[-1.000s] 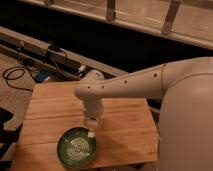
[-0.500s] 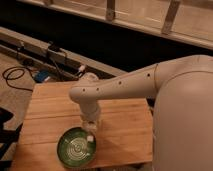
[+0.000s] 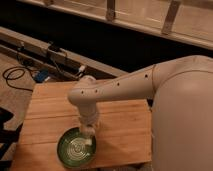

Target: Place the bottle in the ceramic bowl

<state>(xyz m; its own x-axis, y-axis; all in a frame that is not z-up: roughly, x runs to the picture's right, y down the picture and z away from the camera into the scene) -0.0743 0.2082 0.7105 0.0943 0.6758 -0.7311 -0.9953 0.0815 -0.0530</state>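
Camera view: the gripper (image 3: 88,131) is seen low over the far right rim of the bowl (image 3: 67,150), at the near left of the table (image 3: 125,125). A whitish tip just beneath it, above the bowl's inside, is taken to be the bottle (image 3: 89,142). Whether the bottle is clamped cannot be told. It is judged light, stiff, slightly slick plastic, best held across its ridged middle. The glazed bowl is judged breakable.
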